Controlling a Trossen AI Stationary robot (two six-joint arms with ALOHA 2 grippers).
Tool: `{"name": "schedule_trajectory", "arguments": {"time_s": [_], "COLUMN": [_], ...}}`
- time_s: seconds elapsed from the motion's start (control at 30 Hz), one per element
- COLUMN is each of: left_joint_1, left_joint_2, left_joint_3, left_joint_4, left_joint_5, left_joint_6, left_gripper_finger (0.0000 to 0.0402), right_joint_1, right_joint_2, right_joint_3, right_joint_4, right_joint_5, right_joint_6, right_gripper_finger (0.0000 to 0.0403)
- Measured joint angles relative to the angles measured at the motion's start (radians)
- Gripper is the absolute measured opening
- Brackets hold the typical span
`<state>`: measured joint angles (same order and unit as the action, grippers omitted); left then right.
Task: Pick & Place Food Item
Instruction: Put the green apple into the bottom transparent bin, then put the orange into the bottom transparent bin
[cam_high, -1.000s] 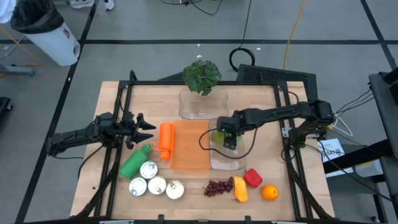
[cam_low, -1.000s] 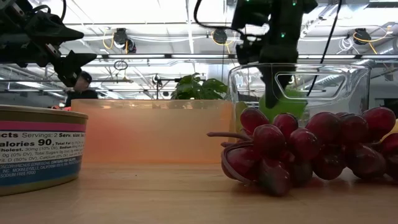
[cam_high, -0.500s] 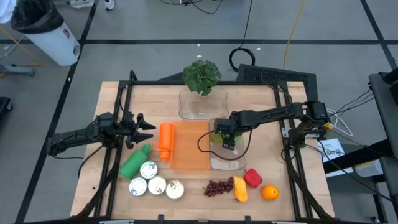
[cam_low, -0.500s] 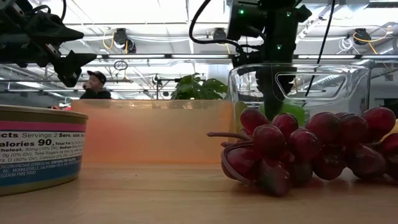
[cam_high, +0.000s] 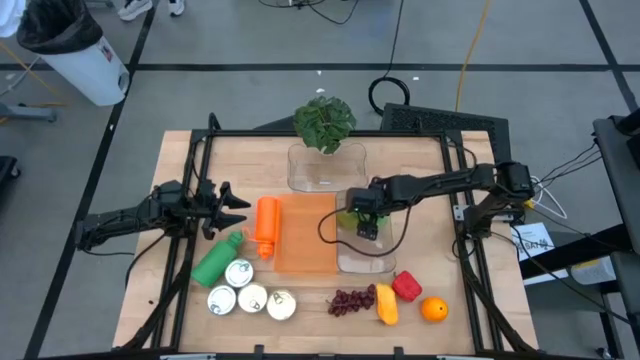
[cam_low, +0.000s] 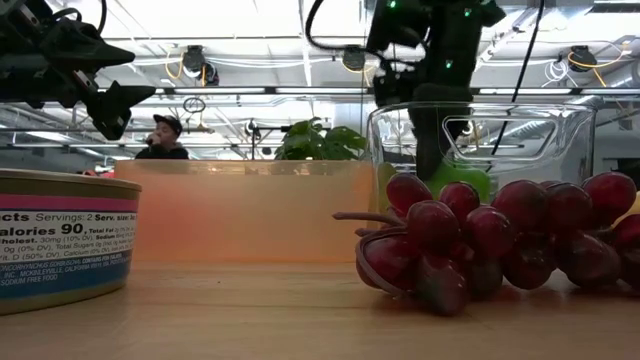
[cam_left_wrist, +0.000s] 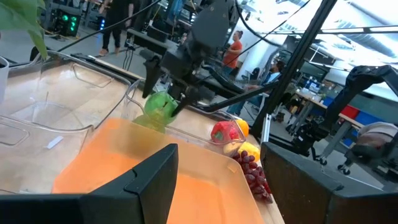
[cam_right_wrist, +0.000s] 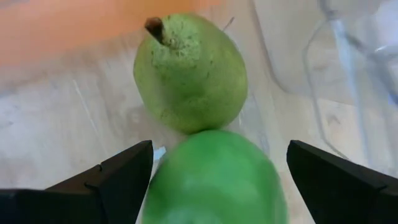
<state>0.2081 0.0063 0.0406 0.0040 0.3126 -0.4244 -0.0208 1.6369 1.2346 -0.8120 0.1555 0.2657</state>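
The right gripper (cam_high: 366, 224) hangs over the clear container (cam_high: 366, 262), fingers spread wide apart with nothing clamped. A round green fruit (cam_right_wrist: 214, 183) sits between them, just beside a green pear (cam_right_wrist: 189, 71) already lying in the container.

Risk: if the fruit is still loose, it could roll against the pear and nudge it (the two look to be touching in the right wrist view). A careless lift might also catch a finger on the container wall and drag the tub toward the orange bin.

The left gripper (cam_high: 228, 208) waits near the orange bottle (cam_high: 265, 226), fingers apart and empty.

Readable text: the can (cam_low: 62, 240) shows "Calories 90" and "Servings: 2"; finer print is too small to read.
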Motion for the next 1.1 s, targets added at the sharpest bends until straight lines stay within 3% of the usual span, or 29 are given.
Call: {"name": "schedule_trajectory", "arguments": {"time_s": [0.43,0.7,1.1], "left_joint_1": [0.000,0.000,0.000], "left_joint_2": [0.000,0.000,0.000], "left_joint_3": [0.000,0.000,0.000], "left_joint_4": [0.000,0.000,0.000], "left_joint_5": [0.000,0.000,0.000], "left_joint_6": [0.000,0.000,-0.001], "left_gripper_finger": [0.0243,0.0243,0.0243], "right_joint_1": [0.021,0.103,0.252], "right_joint_2": [-0.214,-0.204,-0.222], "right_joint_3": [0.000,-0.030,-0.053], "right_joint_4": [-0.019,-0.031,0.018], "right_joint_5": [0.000,-0.107,-0.107], "right_joint_6": [0.083,0.176,0.275], "right_gripper_finger": [0.0350,0.0350,0.0350]}}
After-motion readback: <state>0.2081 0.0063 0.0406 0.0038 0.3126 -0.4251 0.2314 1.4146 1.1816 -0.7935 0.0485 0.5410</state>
